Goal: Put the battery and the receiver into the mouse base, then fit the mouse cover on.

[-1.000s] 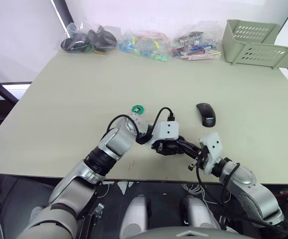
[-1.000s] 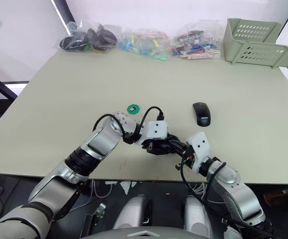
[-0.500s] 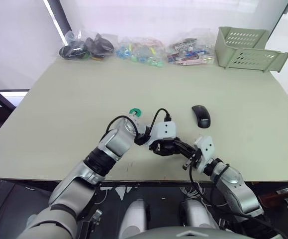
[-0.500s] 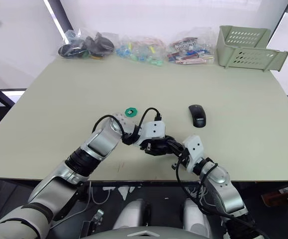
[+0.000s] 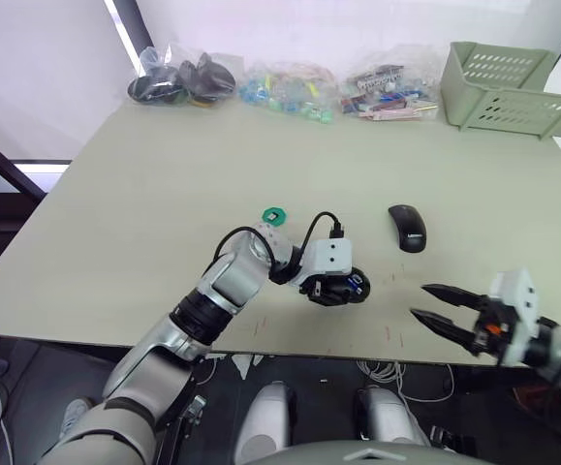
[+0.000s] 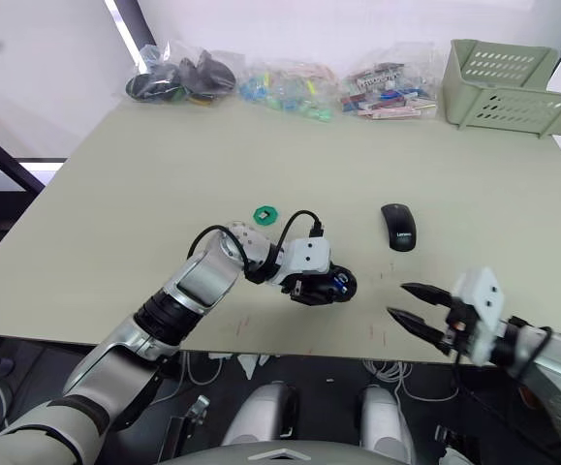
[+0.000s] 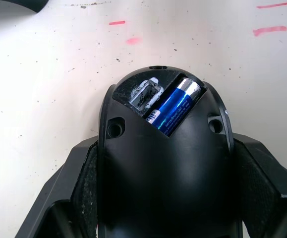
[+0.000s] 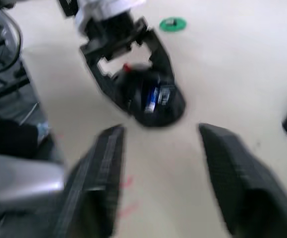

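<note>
Since the frame a second back, you'd pulled your right hand well away from the mouse base; it had been right up against it, and now it hung over the bench near the front edge with its fingers spread and nothing between them.

Going left to right: the little green disc sat on the bench just beyond your left forearm. Your left hand was clamped on the mouse base from both sides, holding it near the front edge. In the left wrist view the battery was already lying in its slot at the nose of the base, blue body with the silver end showing. Right beside it was a small squarish silver-rimmed pocket; I couldn't tell whether the receiver was seated in there or the pocket was bare. Further right, the mouse cover lay on its own, well apart from the base, lettering visible.

My guess is the cover was next. What could bite you: the base was held close to the bench edge, so a hard push while fitting the cover could shove it off. Also, the glossy cover looked slippery, so a pinch off-centre could let it skate away. And if the receiver wasn't actually in, you'd be closing it up too early.
</note>
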Controlling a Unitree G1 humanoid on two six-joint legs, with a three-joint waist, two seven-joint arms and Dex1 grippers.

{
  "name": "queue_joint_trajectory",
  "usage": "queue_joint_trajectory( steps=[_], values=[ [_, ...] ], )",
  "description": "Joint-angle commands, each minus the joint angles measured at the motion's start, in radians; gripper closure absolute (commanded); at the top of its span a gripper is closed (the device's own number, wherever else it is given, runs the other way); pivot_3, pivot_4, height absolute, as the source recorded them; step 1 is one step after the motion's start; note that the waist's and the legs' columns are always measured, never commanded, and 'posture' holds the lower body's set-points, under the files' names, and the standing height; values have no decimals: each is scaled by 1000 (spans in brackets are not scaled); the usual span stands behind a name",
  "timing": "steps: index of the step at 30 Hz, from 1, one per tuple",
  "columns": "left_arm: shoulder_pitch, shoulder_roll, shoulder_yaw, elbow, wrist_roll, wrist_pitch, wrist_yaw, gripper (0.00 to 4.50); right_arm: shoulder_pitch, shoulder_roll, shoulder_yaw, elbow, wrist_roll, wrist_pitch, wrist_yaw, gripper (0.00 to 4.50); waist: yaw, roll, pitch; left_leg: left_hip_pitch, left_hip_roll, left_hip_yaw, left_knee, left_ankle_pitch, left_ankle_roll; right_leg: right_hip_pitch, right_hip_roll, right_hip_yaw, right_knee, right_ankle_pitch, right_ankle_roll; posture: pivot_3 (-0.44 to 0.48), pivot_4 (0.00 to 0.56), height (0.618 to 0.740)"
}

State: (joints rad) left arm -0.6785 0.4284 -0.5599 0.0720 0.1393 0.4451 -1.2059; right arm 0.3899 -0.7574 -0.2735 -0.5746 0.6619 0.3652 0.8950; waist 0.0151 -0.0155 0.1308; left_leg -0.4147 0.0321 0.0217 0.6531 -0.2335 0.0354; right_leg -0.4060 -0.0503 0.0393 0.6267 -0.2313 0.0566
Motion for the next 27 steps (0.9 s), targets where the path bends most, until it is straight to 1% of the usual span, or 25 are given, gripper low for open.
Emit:
queue_joint_trajectory(
  steps=[1,2,7,9,11,12,13,15,18,21,25,27],
  values=[
    [25,2,-42,57,44,10,32,1548,74,-24,-133,-28,43,-23,80,244,0,0,0,1,0,0,0,0,0,1,0,0,0,0,0,0,150,740],
    [26,2,-42,56,43,10,33,1548,93,-26,-153,-31,46,-22,93,39,0,0,0,1,0,-1,0,0,0,1,0,-1,0,0,0,0,150,740],
    [26,1,-36,64,38,4,37,1548,129,-18,-204,-41,48,-20,112,39,0,0,0,1,1,-2,1,0,0,1,0,1,0,0,0,0,150,740],
    [29,-13,-13,70,17,9,47,1548,138,-16,-211,-44,43,-18,116,39,0,0,0,1,1,-2,1,0,0,1,0,1,0,0,0,0,150,740],
    [30,-26,5,75,-2,14,51,522,137,-16,-212,-42,34,-19,116,0,1,1,0,1,0,-2,1,0,0,1,0,1,0,0,0,0,150,740],
    [30,-26,5,76,-2,-1,51,231,134,-16,-211,-40,33,-19,115,0,2,0,0,1,0,-2,1,0,0,1,0,1,0,0,0,0,150,740],
    [33,-27,9,72,-3,-13,56,40,132,-15,-210,-40,33,-18,114,0,2,-1,1,0,1,-3,1,0,0,1,0,0,0,0,0,0,150,740],
    [39,-28,21,51,-9,-39,65,40,130,-12,-209,-41,33,-17,112,0,2,-1,1,0,0,-3,1,0,0,1,0,0,0,0,0,0,150,740],
    [46,-12,68,-19,-44,-33,63,40,132,-8,-201,-47,29,-17,109,0,1,-2,3,-1,0,-2,1,0,0,1,0,1,0,0,0,0,150,740],
    [71,36,143,-115,-106,-5,49,40,111,4,-202,-43,16,-31,88,0,-2,-4,13,-1,1,-2,1,0,0,0,0,1,0,0,0,0,150,740],
    [118,78,234,-224,-178,35,73,40,92,40,-215,-44,-14,-77,59,0,-2,-2,19,-4,5,-2,0,0,0,-3,3,1,0,0,0,0,150,740],
    [161,116,320,-290,-232,72,84,40,69,61,-212,-45,4,-71,29,0,-1,-2,20,-4,4,-1,0,0,0,-4,3,1,0,0,0,0,150,740]
  ],
)
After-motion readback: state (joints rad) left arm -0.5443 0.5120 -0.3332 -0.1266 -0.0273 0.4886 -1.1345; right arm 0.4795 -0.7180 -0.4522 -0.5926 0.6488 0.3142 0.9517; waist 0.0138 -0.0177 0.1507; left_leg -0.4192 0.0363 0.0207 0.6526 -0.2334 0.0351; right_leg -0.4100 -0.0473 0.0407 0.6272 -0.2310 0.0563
